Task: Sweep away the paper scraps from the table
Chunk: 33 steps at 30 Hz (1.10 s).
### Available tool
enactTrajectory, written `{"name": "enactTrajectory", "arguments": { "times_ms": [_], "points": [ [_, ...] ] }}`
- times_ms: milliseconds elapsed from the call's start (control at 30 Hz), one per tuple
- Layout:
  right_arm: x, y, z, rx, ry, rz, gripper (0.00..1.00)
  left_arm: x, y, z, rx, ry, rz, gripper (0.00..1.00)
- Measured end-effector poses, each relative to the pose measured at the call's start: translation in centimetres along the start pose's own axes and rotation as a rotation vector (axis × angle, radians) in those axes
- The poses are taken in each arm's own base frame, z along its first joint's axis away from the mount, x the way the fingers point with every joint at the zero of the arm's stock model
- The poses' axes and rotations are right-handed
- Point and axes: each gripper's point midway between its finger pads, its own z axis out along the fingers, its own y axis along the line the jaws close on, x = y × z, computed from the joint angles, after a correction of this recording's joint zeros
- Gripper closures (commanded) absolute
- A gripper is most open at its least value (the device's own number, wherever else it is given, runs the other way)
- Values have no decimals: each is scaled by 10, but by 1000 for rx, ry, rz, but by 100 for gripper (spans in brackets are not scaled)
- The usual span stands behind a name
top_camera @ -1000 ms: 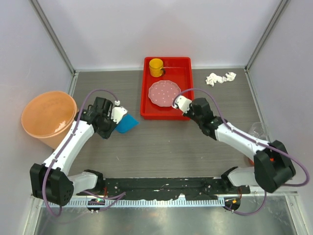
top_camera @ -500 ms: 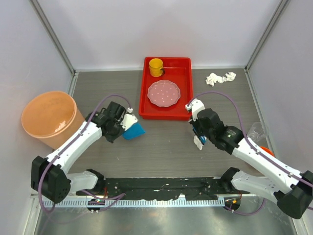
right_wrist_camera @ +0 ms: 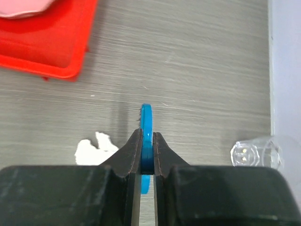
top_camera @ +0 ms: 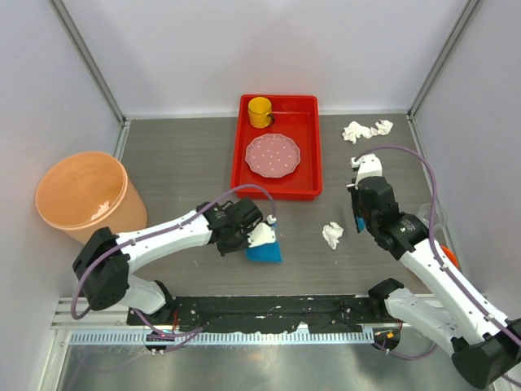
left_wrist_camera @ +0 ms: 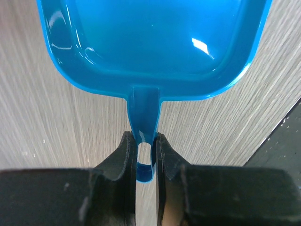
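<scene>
Paper scraps [top_camera: 332,235] lay on the grey surface [top_camera: 179,155], one wad between the arms, more by the far right corner, left tool [left_wrist_camera: 143,141] clamped on the handle of a blue dustpan [left_wrist_camera: 155,42], right tool [right_wrist_camera: 146,141] pinched a thin blue item [right_wrist_camera: 146,117] edge-on

Grey-brown wood-grain table [top_camera: 179,163], crumpled white paper scraps [top_camera: 332,235], red rectangular plastic tray [top_camera: 311,147], pink round plate [top_camera: 273,154] dotted white, yellow cup [top_camera: 260,111], orange plastic bucket [top_camera: 81,195] left, blue plastic dustpan [top_camera: 264,251], thin blue tool [right_wrist_camera: 146,117].

Your dustpan [left_wrist_camera: 150,47] is glossy, smooth blue plastic. The table [top_camera: 179,163] looks like matt wood grain; the paper scraps [top_camera: 332,235] are wrinkled.
</scene>
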Motion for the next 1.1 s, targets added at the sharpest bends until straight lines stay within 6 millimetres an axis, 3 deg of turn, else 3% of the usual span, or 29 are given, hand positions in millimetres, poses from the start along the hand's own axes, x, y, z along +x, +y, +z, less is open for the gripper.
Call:
{"name": "enactTrajectory", "arguments": {
  "times_ms": [133,200,433,700,967,1100],
  "points": [
    [23,-26,15,72,58,74,99,-17,-9,19,44,-21,48,100],
    [28,-23,21,53,75,87,99,-23,-9,29,55,-19,50,100],
    [42,15,38,-111,138,125,99,-47,-5,57,63,-38,56,100],
    [39,35,31,-204,139,223,99,-58,-3,64,59,-56,82,100],
    [57,83,22,-367,185,382,99,-79,-5,73,62,-58,123,100],
    [50,101,15,-423,163,427,99,-85,-9,75,56,-46,151,100]
  ]
}}
